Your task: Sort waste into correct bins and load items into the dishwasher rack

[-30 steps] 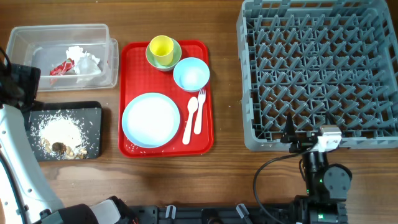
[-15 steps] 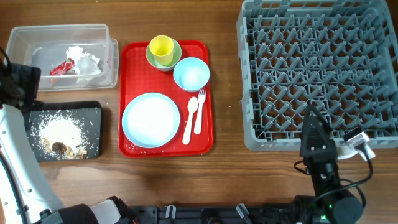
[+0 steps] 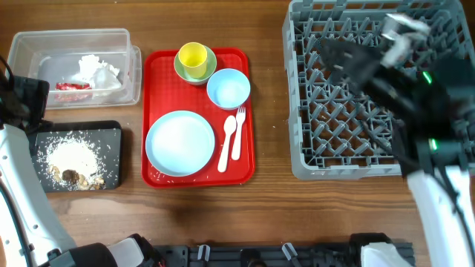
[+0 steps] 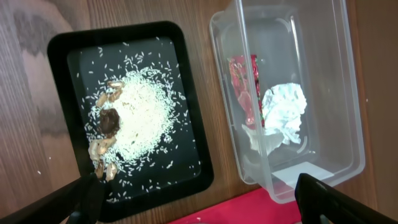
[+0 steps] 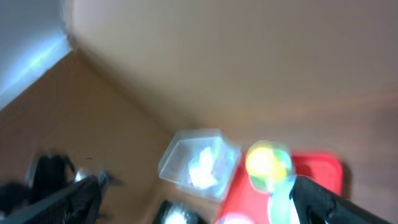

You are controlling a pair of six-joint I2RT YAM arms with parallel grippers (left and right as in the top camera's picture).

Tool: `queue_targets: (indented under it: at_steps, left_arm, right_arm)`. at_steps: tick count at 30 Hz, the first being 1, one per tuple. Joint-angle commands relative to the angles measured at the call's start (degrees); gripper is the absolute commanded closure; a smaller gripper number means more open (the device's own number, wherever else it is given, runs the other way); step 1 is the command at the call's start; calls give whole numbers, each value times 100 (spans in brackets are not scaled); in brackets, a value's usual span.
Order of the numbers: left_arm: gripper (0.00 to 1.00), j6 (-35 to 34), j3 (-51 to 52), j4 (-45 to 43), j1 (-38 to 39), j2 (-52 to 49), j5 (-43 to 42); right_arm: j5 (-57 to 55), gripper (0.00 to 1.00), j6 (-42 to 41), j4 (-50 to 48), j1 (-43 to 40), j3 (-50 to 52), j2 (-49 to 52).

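Presently: crumpled napkin (image 3: 99, 70) and red wrapper (image 3: 72, 86) in clear tub (image 3: 22, 52); food scraps (image 3: 70, 176) on black tray (image 3: 113, 133); plate (image 3: 180, 142), blue bowl (image 3: 228, 87), yellow cup (image 3: 193, 55), fork (image 3: 237, 133) and spoon (image 3: 227, 144) on red tray (image 3: 249, 167). Left gripper (image 4: 199, 202) hangs over the bins and right gripper (image 5: 193, 202), blurred, above the dishwasher rack (image 3: 297, 111); both have fingers spread wide.

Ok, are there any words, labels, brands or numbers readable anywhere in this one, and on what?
None can be read.
The red-and-clear wrapper in the clear tub may carry print, but it is too small and crumpled to make out.
Nothing else in view shows lettering.
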State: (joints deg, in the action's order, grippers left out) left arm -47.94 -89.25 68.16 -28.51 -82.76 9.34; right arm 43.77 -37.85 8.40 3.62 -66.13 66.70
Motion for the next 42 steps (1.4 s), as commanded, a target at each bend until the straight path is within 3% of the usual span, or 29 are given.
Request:
queue_targets:
  at_steps: [1,3,6,10,19,22,27,30,40,42]
  left_arm:
    - [0,-74,4,4,-26,-15,31]
    - [0,-74,4,2,-26,-15,31]
    - [0,-72,4,4,-26,-15,31]
    - [0,-72,4,4,-26,-15,31]
    - [0,-74,4,4,-26,-15,31]
    - [0,-74,4,4,-26,-15,31]
    - [0,-72,4,4,-26,-15,31]
    - [0,-72,4,4,-26,-15,31]
    - [0,-74,4,4,-26,-15,31]
    - [0,-74,4,4,-26,-15,31]
  right_arm:
    - [-645,0,1926,1353,1276,-1421,765]
    - [-2319,0,2524,2463,2299,-2306,1355]
    - [-3899,0,3012,4017,3333,-3582,2396]
    - [-4083,0,3032,5532,3952,-4841,3851]
    - [-3117,1,2706,5510,4249,-4861,5401]
    - [-3414,12,1915,5521,4249,-4861,5698]
    - [-3615,49,1574,5532,4249,-4861,6234]
    - [-4170,49,1220,5528,4245,-4861,6507]
    - [-4044,48,1196,5488,4142,-4850,6896]
    - [-3882,53,1198,5477,4142,-4850,6961]
